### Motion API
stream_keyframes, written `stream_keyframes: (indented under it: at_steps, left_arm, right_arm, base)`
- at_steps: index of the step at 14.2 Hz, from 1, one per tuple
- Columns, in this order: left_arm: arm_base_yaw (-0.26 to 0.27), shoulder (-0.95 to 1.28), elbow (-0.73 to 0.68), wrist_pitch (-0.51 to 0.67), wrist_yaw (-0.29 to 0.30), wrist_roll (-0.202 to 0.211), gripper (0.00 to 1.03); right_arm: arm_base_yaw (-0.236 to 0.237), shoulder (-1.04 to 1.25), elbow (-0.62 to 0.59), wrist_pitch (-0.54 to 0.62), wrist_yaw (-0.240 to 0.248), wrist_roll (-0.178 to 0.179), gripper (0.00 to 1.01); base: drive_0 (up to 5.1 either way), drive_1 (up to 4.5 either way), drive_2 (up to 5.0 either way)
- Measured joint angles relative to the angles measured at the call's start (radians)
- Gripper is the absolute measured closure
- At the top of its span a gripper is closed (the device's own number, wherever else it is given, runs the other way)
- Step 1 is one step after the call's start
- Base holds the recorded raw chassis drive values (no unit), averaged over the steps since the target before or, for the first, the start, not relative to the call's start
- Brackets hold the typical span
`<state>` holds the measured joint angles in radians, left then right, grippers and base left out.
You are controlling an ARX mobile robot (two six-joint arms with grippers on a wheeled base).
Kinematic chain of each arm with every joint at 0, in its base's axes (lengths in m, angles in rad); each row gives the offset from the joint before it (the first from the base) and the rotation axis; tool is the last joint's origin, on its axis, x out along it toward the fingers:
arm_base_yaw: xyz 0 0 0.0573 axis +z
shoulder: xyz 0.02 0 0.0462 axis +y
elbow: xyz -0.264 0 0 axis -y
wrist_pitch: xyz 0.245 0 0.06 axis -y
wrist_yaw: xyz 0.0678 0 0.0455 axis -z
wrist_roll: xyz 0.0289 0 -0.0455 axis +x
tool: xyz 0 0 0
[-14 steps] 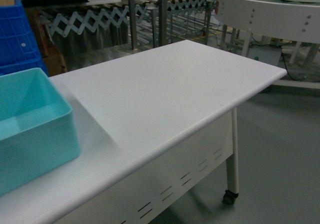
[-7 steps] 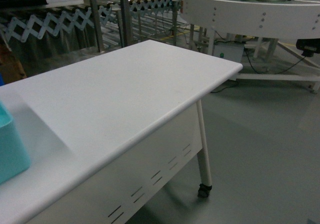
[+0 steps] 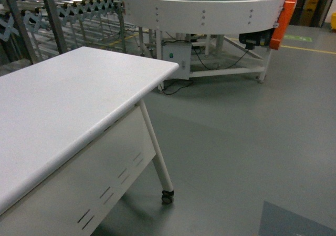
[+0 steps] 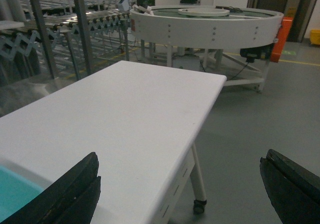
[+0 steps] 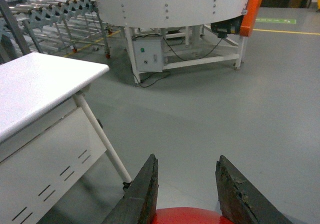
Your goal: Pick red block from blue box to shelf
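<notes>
**Carrying the red block away from the box, with the shelf not reached yet**

Holding a small glossy red plastic block [image 5: 185,216] between its two dark fingers, the right gripper [image 5: 186,174] is hanging over the grey floor, beside the end of the long white table [image 5: 35,84]. Only the top edge of the red piece is showing at the bottom of the right wrist view. I am therefore judging that the jaws are closed on it, narrow but not fully together, from the way the red surface is sitting exactly between them.

The left gripper [image 4: 180,184] is standing wide open and is carrying nothing. Its fingers are framing the white table top, and a corner of the shallow light turquoise plastic box [image 4: 12,196] is showing just below the left finger, on the table.

The head camera is looking along the table towards a large round white conveyor [image 3: 205,7] and open floor. The box is not appearing in the head view.

So the first part seems done: the block is out of the box and in the right hand. What is remaining is the travel to the steel shelf and the placing on one tier. I am not recognising the shelf with certainty in any view, so it is not possible to say how far away it is
</notes>
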<state>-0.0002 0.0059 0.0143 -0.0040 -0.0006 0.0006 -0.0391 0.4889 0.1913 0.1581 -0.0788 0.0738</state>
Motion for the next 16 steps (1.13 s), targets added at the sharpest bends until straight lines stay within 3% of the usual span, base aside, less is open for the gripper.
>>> stream_keyframes:
  at_steps: [16]
  left_arm:
    - [0.0,0.0,0.0,0.0,0.0,0.0,0.05]
  right_arm:
    - [0.0,0.0,0.0,0.0,0.0,0.0,0.73]
  base:
    - [-1.6,-1.58,-1.6]
